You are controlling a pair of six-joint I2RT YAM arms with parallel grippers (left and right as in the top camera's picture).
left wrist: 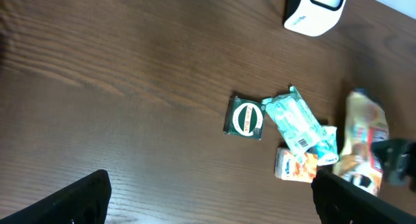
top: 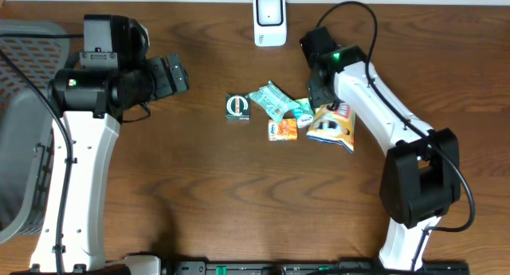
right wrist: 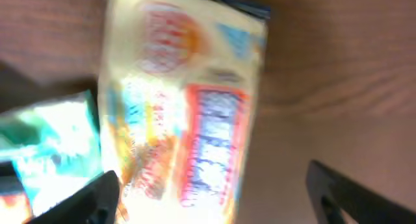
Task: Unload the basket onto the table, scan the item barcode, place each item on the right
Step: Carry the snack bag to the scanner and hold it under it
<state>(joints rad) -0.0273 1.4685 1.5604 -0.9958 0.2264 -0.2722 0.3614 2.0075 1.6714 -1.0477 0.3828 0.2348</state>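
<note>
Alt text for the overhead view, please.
The right pincer hangs over a yellow bag among small packets on a wooden table, near a white scanner. The left pincer hovers open, off to the left.

From here, the brown wooden table (top: 183, 195) shows open wood along its near side and between the left arm (top: 80, 163) and the pile, wide enough to pass. The middle is crowded: a dark green square packet (top: 237, 107), a teal crinkled wrapper (top: 275, 100), a small orange packet (top: 282, 130) and a yellow snack bag (top: 332, 125) huddle together under the right arm (top: 374, 100). A white box-shaped scanner (top: 270, 20) stands well apart at the far edge. A grey mesh basket (top: 24, 44) walls the left edge.
</note>
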